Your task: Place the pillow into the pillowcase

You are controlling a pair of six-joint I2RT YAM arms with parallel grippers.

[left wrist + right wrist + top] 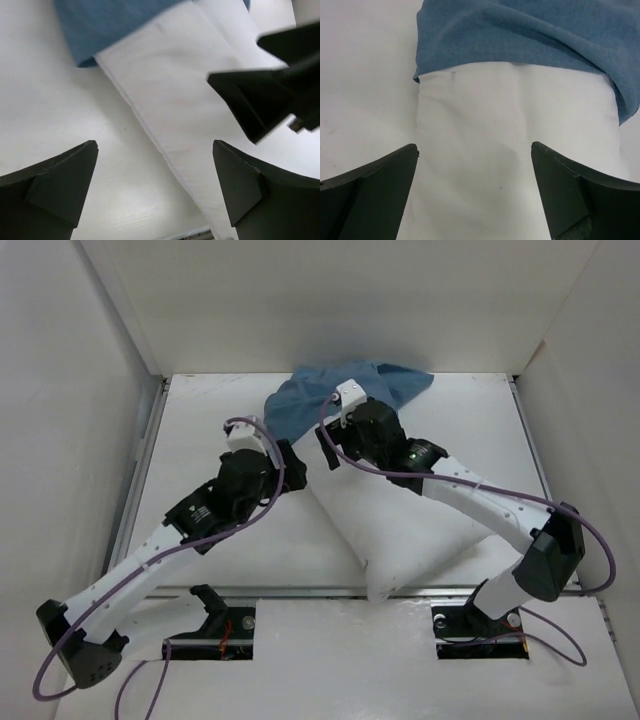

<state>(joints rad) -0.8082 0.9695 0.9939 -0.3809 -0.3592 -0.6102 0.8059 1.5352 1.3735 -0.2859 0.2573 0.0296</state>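
The white pillow [400,530] lies diagonally across the table, its near corner at the front edge. Its far end sits inside the slate-blue pillowcase [310,400], bunched at the back wall. My left gripper [297,462] is open and empty, hovering over the pillow's left edge [185,85] just short of the pillowcase hem [105,25]. My right gripper [330,448] is open and empty above the pillow [515,130], its jaws spread over it, facing the pillowcase opening [520,30]. The right gripper's fingers [260,100] show in the left wrist view, close beside my left gripper.
White walls [110,360] close in the table on the left, back and right. A metal rail [260,591] runs along the front edge, with the two arm bases [215,625] set in cutouts in front of it. Purple cables [590,540] loop beside both arms.
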